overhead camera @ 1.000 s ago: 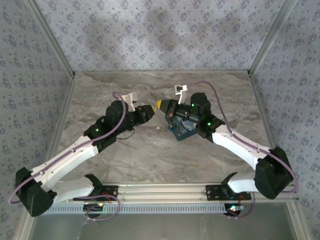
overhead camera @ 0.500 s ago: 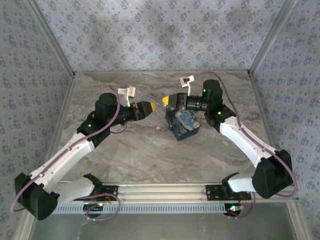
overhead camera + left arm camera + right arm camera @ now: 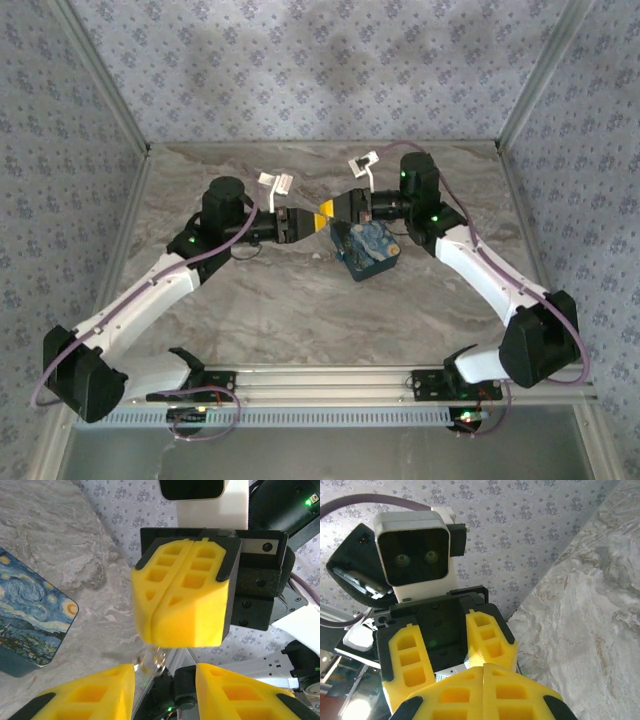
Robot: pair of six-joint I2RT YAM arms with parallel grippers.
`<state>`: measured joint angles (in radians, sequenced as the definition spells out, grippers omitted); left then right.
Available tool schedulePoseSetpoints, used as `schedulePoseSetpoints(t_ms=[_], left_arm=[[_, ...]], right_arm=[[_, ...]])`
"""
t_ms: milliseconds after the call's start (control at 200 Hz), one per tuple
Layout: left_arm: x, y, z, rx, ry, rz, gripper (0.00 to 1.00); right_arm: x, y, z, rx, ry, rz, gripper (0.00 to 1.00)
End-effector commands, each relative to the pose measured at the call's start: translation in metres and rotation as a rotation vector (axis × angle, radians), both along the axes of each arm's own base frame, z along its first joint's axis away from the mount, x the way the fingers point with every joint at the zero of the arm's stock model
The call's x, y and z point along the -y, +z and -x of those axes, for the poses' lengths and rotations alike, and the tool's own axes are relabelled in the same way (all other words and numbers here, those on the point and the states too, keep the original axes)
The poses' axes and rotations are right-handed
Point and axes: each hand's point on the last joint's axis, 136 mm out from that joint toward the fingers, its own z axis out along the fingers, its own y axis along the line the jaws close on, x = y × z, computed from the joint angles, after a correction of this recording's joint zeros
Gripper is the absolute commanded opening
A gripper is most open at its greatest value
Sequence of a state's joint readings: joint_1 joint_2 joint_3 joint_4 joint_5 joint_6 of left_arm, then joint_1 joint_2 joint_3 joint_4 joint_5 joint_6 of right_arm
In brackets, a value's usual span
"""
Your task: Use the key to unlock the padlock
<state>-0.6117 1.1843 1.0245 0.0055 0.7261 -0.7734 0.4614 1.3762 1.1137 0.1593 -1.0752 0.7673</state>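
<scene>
Nearby, a blue box point(image 3: 366, 250) (starry print) lies beside the right fingers point(image 3: 200, 610).

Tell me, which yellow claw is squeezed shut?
The right claw: its fingers meet along a seam, while the left claw gapes open.

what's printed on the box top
The box shows blue swirling night sky, yellow stars; left wrist view.

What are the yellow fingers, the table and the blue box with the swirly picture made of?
Yellow fingers: probably matte plastic, judging by the square hollow pockets. Table: looks like grey veined marble, though it could be a printed sheet. Blue box: smooth lid printed with a swirly night sky; card, tin or plastic, I cannot tell.
</scene>
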Motion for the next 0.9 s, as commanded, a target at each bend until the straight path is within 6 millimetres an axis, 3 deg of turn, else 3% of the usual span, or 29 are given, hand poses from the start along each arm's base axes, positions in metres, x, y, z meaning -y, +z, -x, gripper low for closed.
schedulePoseSetpoints(t_ms=[0,70,275,395,545,680,894], left_arm=[[0.01,0.028,0.01,0.084,-0.07,0.048,0.29],[0.016,0.028,0.014,0.089,-0.091,0.044,0.26],[0.02,0.025,0.014,0.087,-0.097,0.035,0.05],[0.019,0.024,0.013,0.09,-0.088,0.034,0.0],[0.018,0.025,0.012,0.1,-0.072,0.037,0.0],[0.016,0.024,0.008,0.109,-0.047,0.035,0.0],[0.014,0.022,0.004,0.112,-0.015,0.042,0.0]], right_arm=[[-0.005,0.016,0.007,0.011,0.051,-0.023,0.0],[-0.005,0.016,0.006,0.009,0.052,-0.026,0.0],[-0.008,0.018,0.005,0.006,0.058,-0.03,0.0],[-0.009,0.019,0.006,0.005,0.065,-0.028,0.03],[-0.006,0.02,0.003,0.006,0.04,-0.026,0.13],[0.002,0.024,-0.003,0.017,-0.025,-0.023,0.38],[0.023,0.024,-0.01,0.047,-0.148,-0.037,0.44]])
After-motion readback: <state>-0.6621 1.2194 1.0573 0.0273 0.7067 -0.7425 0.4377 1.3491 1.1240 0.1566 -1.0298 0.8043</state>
